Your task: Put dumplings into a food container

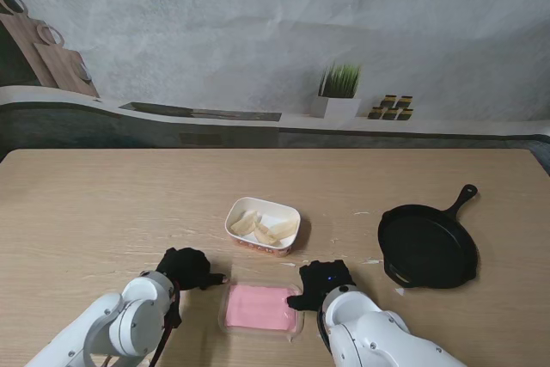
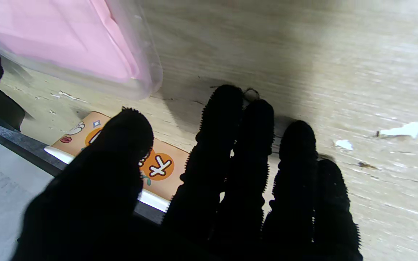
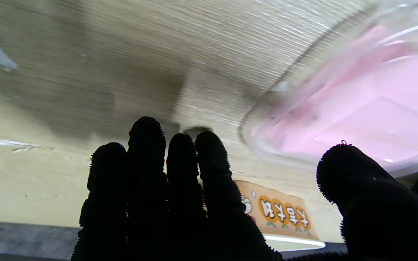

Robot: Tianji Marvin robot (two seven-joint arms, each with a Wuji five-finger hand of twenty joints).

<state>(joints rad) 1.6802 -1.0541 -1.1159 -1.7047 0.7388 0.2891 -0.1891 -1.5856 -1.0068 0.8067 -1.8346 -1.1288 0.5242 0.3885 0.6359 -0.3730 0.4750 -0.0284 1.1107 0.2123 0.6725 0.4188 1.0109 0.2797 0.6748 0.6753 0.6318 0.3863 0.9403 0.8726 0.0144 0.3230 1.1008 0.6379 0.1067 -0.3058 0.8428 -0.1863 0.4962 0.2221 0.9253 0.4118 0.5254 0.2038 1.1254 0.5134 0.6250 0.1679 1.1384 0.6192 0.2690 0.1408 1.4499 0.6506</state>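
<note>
A white paper tray (image 1: pixel 292 212) with an orange printed side holds several pale dumplings (image 1: pixel 265 228) at the table's middle. Nearer to me lies a clear food container with a pink base (image 1: pixel 259 308). My left hand (image 1: pixel 184 267) rests flat on the table to its left, black-gloved, fingers apart and empty. My right hand (image 1: pixel 324 281) rests just right of the container, thumb toward its corner, also empty. The left wrist view has the container (image 2: pixel 85 47) and the tray's printed side (image 2: pixel 162 166) beyond the fingers (image 2: pixel 220 145). The right wrist view has the container (image 3: pixel 368 108) and tray (image 3: pixel 285 214).
A black cast-iron skillet (image 1: pixel 427 247) sits on the right side of the table, handle pointing away to the right. White scraps (image 2: pixel 401 129) lie on the wood. A potted plant (image 1: pixel 339 90) stands on the ledge behind the table.
</note>
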